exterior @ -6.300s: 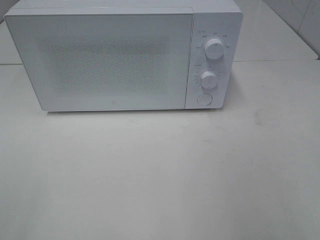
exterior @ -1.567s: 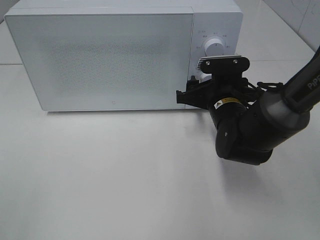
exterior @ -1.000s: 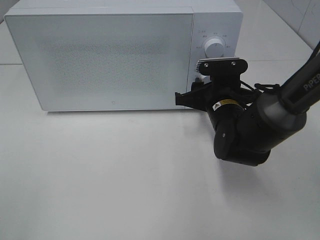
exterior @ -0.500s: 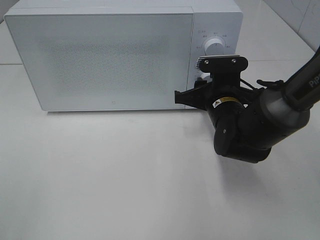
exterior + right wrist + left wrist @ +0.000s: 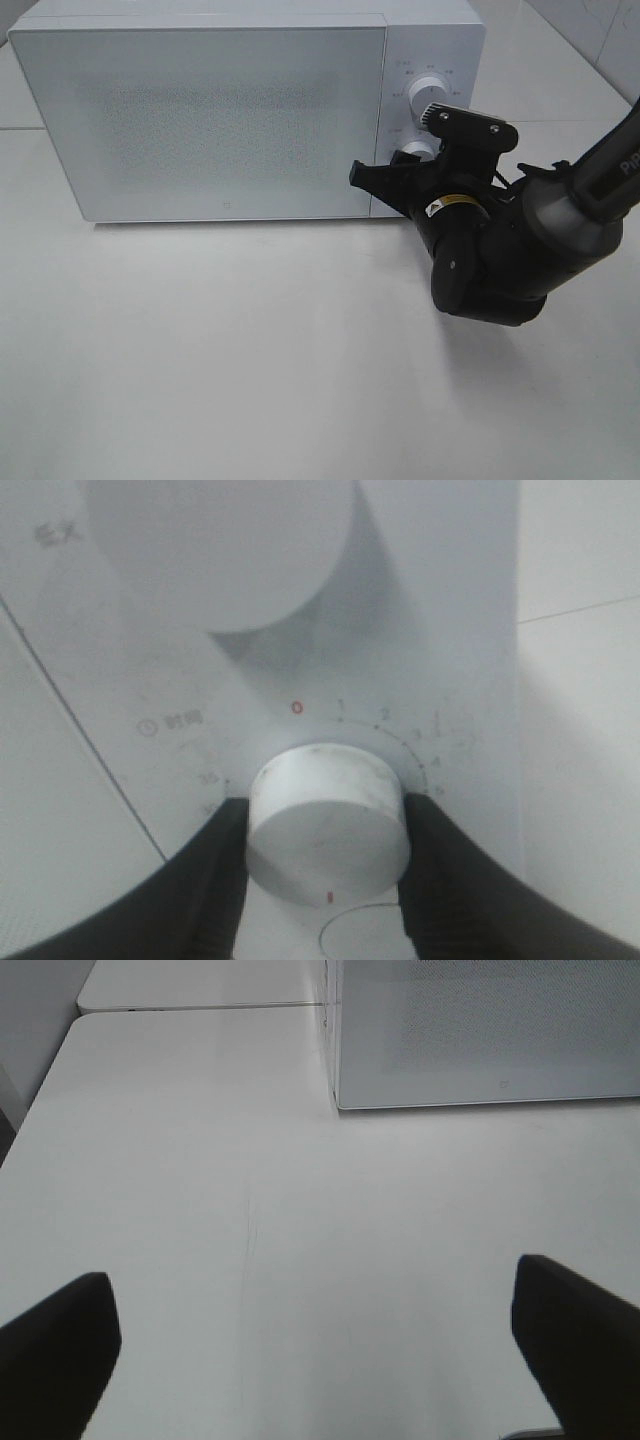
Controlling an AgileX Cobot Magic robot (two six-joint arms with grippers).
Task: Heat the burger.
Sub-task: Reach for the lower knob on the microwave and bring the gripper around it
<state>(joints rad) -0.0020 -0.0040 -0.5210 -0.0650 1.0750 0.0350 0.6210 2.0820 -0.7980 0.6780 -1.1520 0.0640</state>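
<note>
Now right jaws tight on the timer knob (image 5: 328, 823) of the microwave (image 5: 220, 110), left jaws wide apart and empty.

So we've got a plain white table (image 5: 250, 380), smooth with a dull sheen. A seam (image 5: 200, 1007) runs across it toward the back, where a second slab butts up. In the left wrist view we can make out a faint thin scratch (image 5: 247, 1245) on the top. Sitting directly on the table, across that seam, is a white microwave (image 5: 200, 120). It's flat on its base with the door shut, and it has an upper knob (image 5: 428, 92) and a lower knob (image 5: 328, 830) on its right-hand panel.
</note>
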